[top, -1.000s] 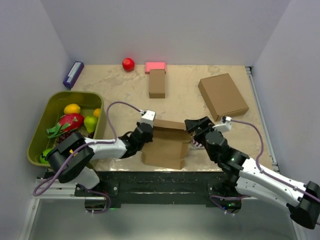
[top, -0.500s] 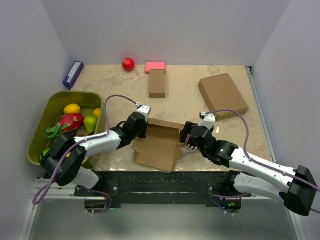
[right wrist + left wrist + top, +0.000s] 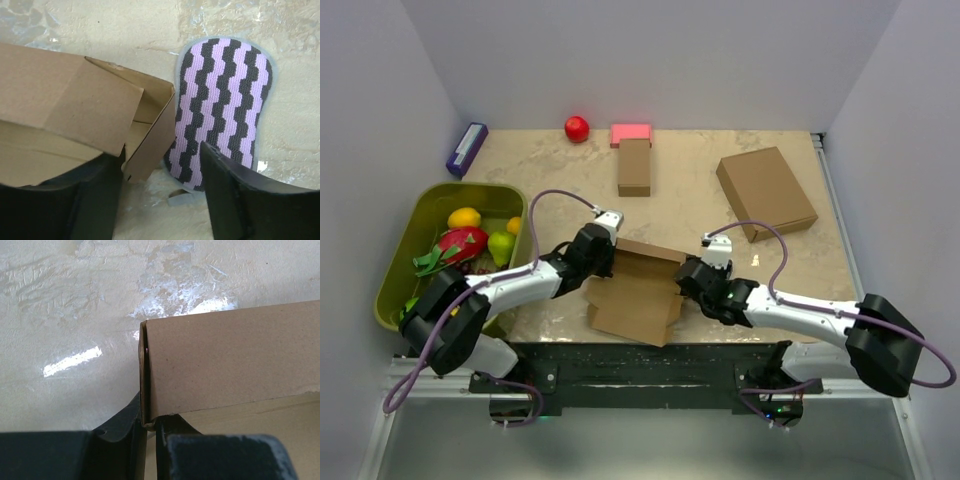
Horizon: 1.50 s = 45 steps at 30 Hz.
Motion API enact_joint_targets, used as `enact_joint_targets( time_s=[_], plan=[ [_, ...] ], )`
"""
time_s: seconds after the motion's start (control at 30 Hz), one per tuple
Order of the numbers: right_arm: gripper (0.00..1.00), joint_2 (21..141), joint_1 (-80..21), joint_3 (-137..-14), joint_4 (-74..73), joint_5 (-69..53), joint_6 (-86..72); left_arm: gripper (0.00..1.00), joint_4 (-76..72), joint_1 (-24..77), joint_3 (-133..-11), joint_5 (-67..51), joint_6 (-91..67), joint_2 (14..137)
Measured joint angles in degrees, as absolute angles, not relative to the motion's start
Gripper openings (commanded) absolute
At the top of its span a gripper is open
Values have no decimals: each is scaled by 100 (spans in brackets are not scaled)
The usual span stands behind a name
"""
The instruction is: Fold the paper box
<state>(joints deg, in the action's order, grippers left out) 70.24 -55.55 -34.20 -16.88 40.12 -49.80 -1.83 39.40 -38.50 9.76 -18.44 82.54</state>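
Risk: right gripper (image 3: 157,167), jaws apart around an end wall of the paper box (image 3: 70,105), may pinch the striped pad (image 3: 225,100) too. Left gripper (image 3: 149,429), clamped on a wall edge, could crease it

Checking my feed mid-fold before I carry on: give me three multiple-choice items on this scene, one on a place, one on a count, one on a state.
1. Where does the striped pad lie?
A) on top of the paper box
B) on the table beside the paper box's end
C) in the left gripper

2. How many brown cardboard things are on the table?
A) one
B) two
C) three

3. The left gripper is:
A) shut on the paper box's wall
B) open, off the box
C) shut on the striped pad

Answers:
1 B: the right wrist view shows it flat on the table by the box's open end.
2 C: the paper box, a narrow box and a larger box.
3 A: the left wrist view shows it pinching the cardboard wall.
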Motion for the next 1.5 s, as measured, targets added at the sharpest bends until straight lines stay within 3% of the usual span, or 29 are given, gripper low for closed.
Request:
enact_joint_targets(
  time_s=[0.07,0.1,0.2,0.3,1.43,1.5],
  plan=[
    [38,7100,-5555,-3424,-1669,4123,-5017,0,-148,3940,-3850,967,-1844,8182],
    [25,7133,-5555,-3435,-1664,4158,-5028,0,-126,3940,-3850,961,-1846,8128],
    [9,7194,-5555,-3524,-1699,4338,-5035,0,-93,3940,-3850,958,-1846,7907],
    [2,7157,-5555,-3677,-1848,4493,-4969,0,-21,3935,-3850,976,-1844,7686],
    [0,6860,-5625,-3798,-1671,3900,-4834,0,-410,3848,-3723,2112,-2056,7843],
    [0,6860,-5625,-3723,-1570,3905,-4836,12,-521,3850,-3645,2064,-2051,7843]
  ],
)
